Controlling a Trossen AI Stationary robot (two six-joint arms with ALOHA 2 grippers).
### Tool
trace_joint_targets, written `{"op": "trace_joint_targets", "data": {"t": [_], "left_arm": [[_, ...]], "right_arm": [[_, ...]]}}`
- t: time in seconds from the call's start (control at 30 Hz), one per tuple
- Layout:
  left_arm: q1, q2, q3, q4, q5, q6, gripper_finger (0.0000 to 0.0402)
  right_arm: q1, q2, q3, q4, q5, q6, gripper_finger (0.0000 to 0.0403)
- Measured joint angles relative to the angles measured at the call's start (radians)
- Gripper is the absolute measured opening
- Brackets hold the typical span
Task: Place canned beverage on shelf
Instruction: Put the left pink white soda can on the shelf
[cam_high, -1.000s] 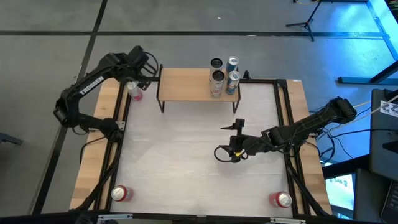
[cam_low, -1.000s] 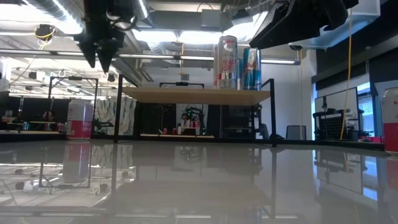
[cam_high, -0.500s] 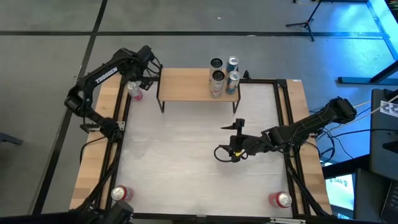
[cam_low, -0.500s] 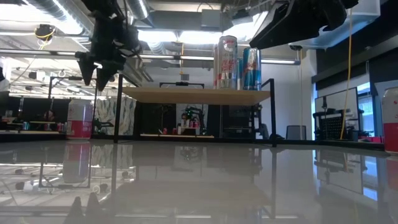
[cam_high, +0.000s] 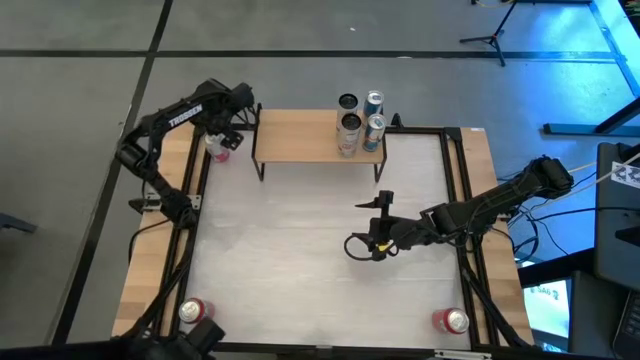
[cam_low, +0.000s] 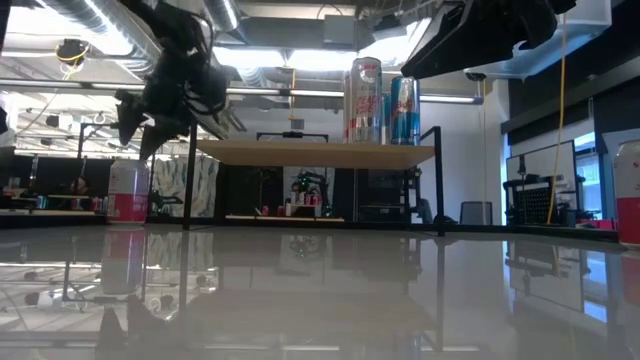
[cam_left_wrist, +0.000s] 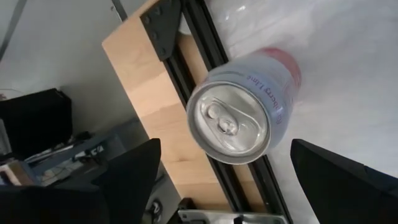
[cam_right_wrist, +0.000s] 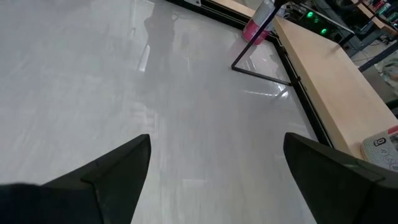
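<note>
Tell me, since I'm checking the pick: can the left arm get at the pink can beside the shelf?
Probably yes. The left gripper hangs open right above the pink can, its fingers either side in the wrist view, nothing between. The shelf leg stands close by, so the descent is tight.

The high view looked straight down on the whole white table (cam_high: 300, 270), well above it. The low view sat at table-top height, facing level across to the shelf (cam_low: 315, 152) at twelve o'clock and the room behind. The left wrist view looked close down on a pink can (cam_left_wrist: 242, 106), which the high view showed at ten o'clock. The right wrist view faced across the bare tabletop toward that same can.
</note>
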Motion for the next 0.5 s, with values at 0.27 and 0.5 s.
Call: {"op": "trace_joint_targets", "data": {"t": [0.27, 0.5], "left_arm": [[0.0, 0.027, -0.052, 0.047, -0.002, -0.008, 0.035], [-0.002, 0.027, -0.066, 0.089, -0.036, -0.053, 0.035]], "right_arm": [[0.0, 0.0, 0.0, 0.001, 0.0, 0.0, 0.0363], [0.0, 0.0, 0.0, 0.019, 0.0, -0.002, 0.0363]]}}
